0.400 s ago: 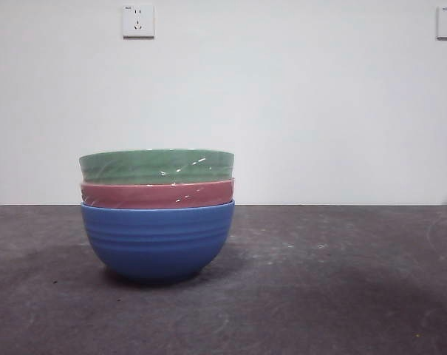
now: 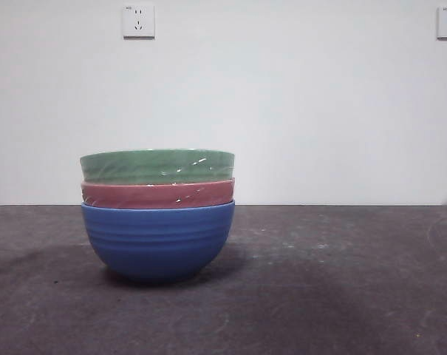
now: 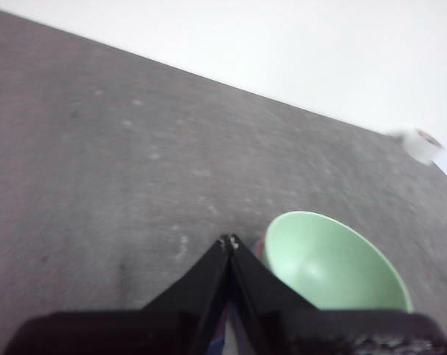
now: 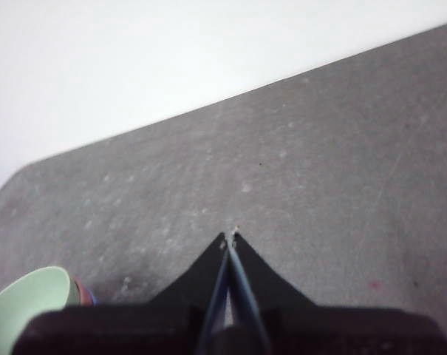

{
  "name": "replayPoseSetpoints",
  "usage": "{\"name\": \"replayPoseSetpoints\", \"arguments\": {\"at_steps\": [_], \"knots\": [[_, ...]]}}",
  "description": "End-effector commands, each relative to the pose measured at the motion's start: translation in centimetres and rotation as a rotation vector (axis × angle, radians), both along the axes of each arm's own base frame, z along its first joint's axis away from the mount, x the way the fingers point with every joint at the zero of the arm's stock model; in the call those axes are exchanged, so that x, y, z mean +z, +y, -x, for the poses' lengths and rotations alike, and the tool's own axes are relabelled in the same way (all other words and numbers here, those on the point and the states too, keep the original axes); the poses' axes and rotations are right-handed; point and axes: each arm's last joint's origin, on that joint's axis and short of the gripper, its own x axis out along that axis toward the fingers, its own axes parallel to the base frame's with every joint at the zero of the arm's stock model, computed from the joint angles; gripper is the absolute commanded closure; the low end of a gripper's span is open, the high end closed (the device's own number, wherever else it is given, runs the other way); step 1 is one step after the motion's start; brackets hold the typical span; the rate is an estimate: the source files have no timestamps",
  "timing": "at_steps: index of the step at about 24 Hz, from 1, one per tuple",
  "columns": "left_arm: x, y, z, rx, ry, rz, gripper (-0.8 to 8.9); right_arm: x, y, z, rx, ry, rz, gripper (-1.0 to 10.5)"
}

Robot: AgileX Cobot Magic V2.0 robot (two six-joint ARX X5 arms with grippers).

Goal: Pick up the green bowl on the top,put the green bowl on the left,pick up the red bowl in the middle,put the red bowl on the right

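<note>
Plainly, nothing of the task is done yet: the three bowls stand nested in one stack on the dark table [image 2: 341, 296], left of the middle in the front view. The green bowl [image 2: 157, 166] sits on top, the red bowl [image 2: 157, 194] shows as a band beneath it, and the blue bowl [image 2: 157, 238] carries both at the bottom — no bowl stands apart on either side.

No arm shows in the front view. The left gripper [image 3: 228, 241] hangs above the table with its two black jaws pressed tip to tip, holding nothing; in its wrist view the pale inside of the green bowl lies just beside the jaws. The right gripper [image 4: 230, 238] is likewise closed and empty, over bare table, with only the bowl's rim showing at a corner of its own view — it seems farther from the stack.

All four steps remain: lifting the green bowl, setting it on the left, then lifting the red bowl and setting it on the right
</note>
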Motion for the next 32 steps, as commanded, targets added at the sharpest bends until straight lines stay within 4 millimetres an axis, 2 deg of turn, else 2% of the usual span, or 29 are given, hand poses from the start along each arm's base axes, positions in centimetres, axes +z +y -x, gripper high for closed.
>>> {"name": "replayPoseSetpoints", "arguments": {"at_steps": [1,7,11,13,14,16,17,19,23,28,32], "knots": [[1.0,-0.1,-0.9,-0.066,0.018,-0.050,8.21,1.5,0.3,-0.9,0.065,0.007,0.083,9.5],[2.4,-0.3,-3.1,-0.222,0.123,-0.059,8.21,2.9,1.0,-3.0,0.263,0.089,0.159,9.5],[2.4,-0.4,-4.5,-0.283,0.217,-0.058,8.16,2.6,1.6,-4.2,0.390,0.143,0.127,9.4],[2.3,-0.5,-5.0,-0.297,0.246,-0.058,7.94,2.3,1.7,-4.7,0.403,0.164,0.120,9.1],[2.2,-0.6,-5.2,-0.302,0.257,-0.058,7.24,2.2,1.7,-4.8,0.406,0.173,0.119,8.4],[2.2,-0.8,-5.7,-0.306,0.277,-0.048,5.15,2.0,1.8,-5.2,0.408,0.185,0.117,7.1],[2.1,-1.0,-5.9,-0.315,0.280,-0.042,4.50,1.9,1.8,-5.3,0.409,0.192,0.116,6.8],[2.0,-1.4,-6.4,-0.335,0.287,-0.031,4.50,1.7,1.9,-5.5,0.413,0.205,0.115,6.9],[2.5,-3.8,-8.3,-0.396,0.375,-0.092,4.81,1.3,2.5,-6.0,0.440,0.230,0.112,6.9],[3.5,-8.7,-11.5,-0.415,0.508,-0.365,5.07,0.8,2.9,-6.6,0.456,0.264,0.114,6.9],[1.7,-11.9,-13.4,-0.403,0.600,-0.526,5.08,0.8,2.9,-6.6,0.456,0.266,0.113,6.9]]}}
